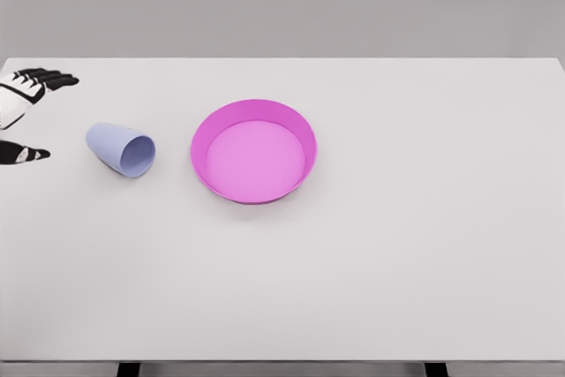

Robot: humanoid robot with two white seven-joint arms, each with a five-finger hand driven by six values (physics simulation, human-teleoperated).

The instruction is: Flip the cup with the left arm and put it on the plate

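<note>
Your left hand sits at the far left edge of the table, fingers spread wide with the thumb held well below them, gripping nothing; the right arm is out of view. The cup lies on its side just to the right of that hand, apart from it, its open mouth turned toward the lower right and its closed base pointing up-left away from you. The pink plate sits near the cup on its far side, empty, with a raised rim. The step in hand looks like the reach, so bring the open hand in over the cup's body and close around the middle of the wall, fingers above and thumb below (a grip near the mouth would likely squeeze the rim and let it roll away). Approach along the cup's own axis if you can, since a sideways nudge could send it rolling toward the plate. Once it is held firmly, lift clear before you turn the wrist to stand it upright, then carry it high enough to clear the plate's rim.
</note>
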